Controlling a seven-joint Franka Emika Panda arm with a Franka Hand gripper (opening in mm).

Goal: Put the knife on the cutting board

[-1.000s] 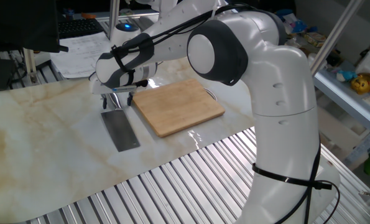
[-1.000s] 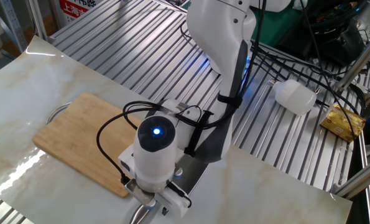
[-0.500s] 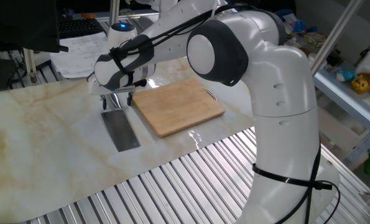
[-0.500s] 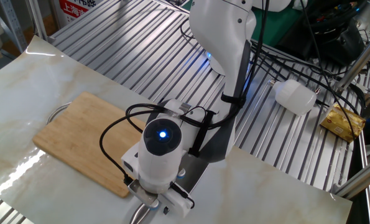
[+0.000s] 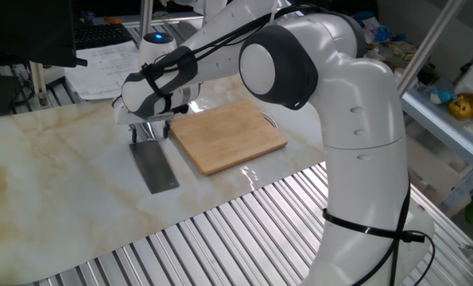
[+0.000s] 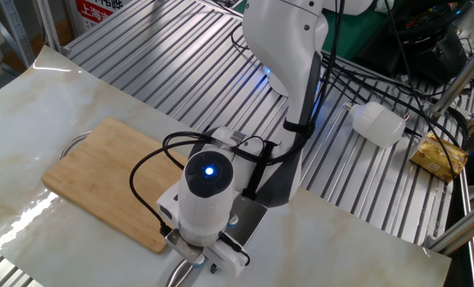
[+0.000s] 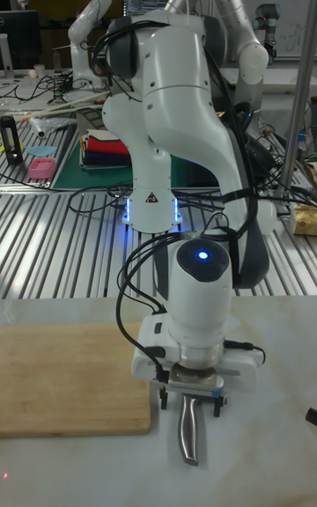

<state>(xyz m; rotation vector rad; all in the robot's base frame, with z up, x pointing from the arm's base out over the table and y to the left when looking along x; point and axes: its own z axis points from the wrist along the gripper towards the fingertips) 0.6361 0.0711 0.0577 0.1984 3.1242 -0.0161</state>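
Note:
The knife lies flat on the marble sheet, left of the cutting board point(image 5: 228, 135). Its dark grey blade point(image 5: 155, 167) points toward the front edge. The shiny handle point(image 7: 187, 429) sticks out from under the hand in the tall fixed view. My gripper point(image 7: 190, 401) hangs straight down over the handle's root, open, one finger point(image 7: 165, 397) on each side and a gap to the metal. The light-brown board point(image 7: 70, 379) sits just beside the hand, with nothing on it. In the other fixed view the hand hides most of the knife; the board point(image 6: 101, 179) lies to its left.
The marble sheet point(image 5: 53, 199) rests on a slatted metal table point(image 6: 165, 72). Papers point(image 5: 101, 67) lie behind the work area. A white bottle point(image 6: 378, 123) and a yellow packet point(image 6: 438, 155) lie on the slats off to the side. Cables trail from the arm's base.
The hand has shifted slightly over the knife handle. Knife and board have not moved.

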